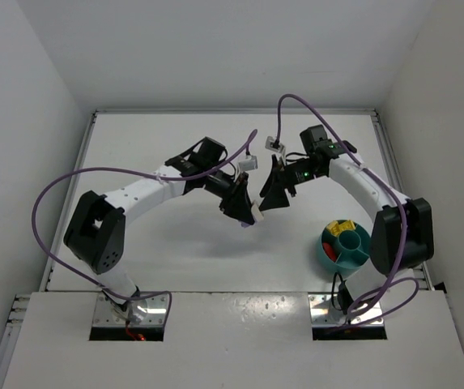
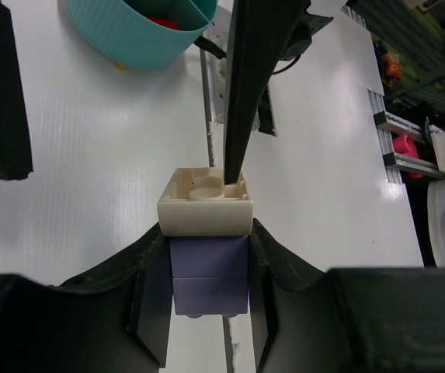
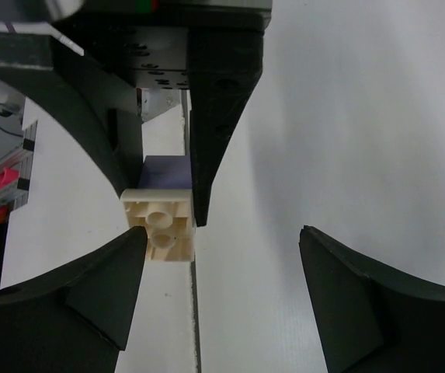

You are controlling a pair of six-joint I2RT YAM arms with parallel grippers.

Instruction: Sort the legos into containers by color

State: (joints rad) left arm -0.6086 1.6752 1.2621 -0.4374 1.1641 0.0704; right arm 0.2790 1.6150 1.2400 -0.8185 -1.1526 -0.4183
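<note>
Left wrist view, well above the white table (image 2: pixel 90 155): shows left gripper (image 2: pixel 209 256) pinching a lavender-purple lego (image 2: pixel 209 272) between narrowly set fingers, with a cream brick (image 2: pixel 205 214) stacked on its far end. Catches one thin black finger (image 2: pixel 238 93) of right gripper (image 3: pixel 220 241) ending at the cream brick's hollow face, touching or just short, hard to tell. From right wrist, finds that claw spread wide around the same stack, one fingertip just beside the cream brick, the other well apart, nothing gripped. From top external, places both claws tip to tip at mid-table, well apart from teal bowl (image 1: pixel 326 253) beside right arm's base, yellow and red legos (image 1: pixel 343 226) in its compartments.
</note>
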